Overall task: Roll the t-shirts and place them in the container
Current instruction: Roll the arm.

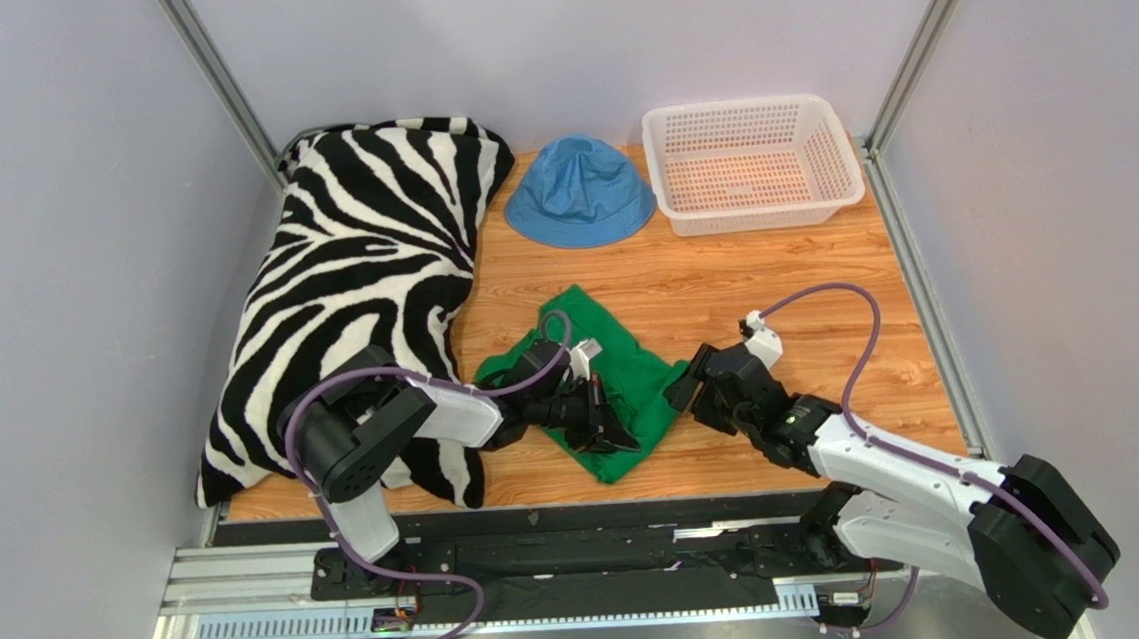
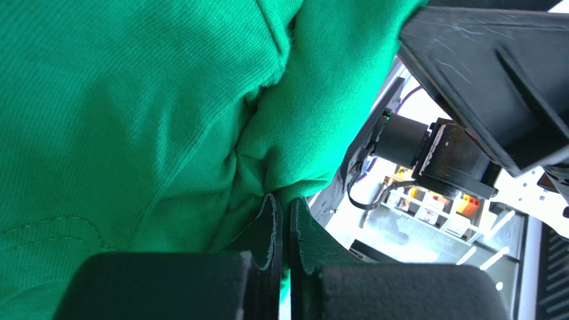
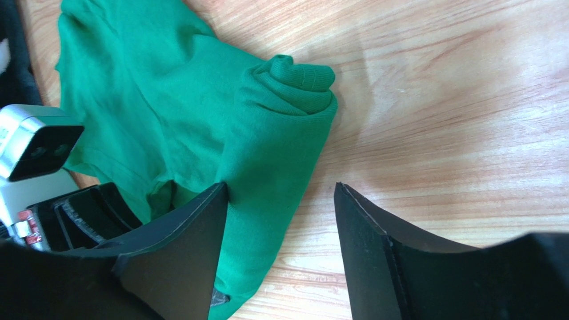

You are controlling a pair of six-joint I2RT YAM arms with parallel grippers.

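At the left of the table (image 1: 832, 316) lies the zebra pillow (image 1: 361, 259), and just right of it the left gripper (image 1: 606, 425) rests on the green t-shirt (image 1: 627, 358). Only its wrist view shows its fingers (image 2: 267, 227) clenched on a fold of that cloth. The shirt lies bunched on the wood near the front edge, between both arms. Overhead, the right gripper (image 1: 682, 390) sits at the shirt's right edge. Its own camera alone shows the jaws spread and holding nothing, one finger touching the cloth, and that side of the shirt folded over loosely.
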